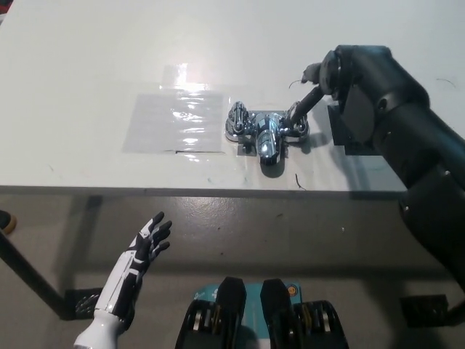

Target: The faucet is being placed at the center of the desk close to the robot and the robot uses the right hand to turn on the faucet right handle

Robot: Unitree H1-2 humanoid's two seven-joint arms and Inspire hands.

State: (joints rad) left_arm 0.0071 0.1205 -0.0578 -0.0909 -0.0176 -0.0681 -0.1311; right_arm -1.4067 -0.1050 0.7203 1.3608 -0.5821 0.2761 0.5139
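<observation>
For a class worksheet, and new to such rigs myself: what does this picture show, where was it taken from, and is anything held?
The camera sits on a humanoid robot's head, looking steeply down. On the white desk lie a chrome faucet and, beside it, a clear plastic sheet. The black right hand reaches to the faucet's right handle; whether it grips is unclear. The white left hand hangs open below the desk's near edge, holding nothing.
</observation>
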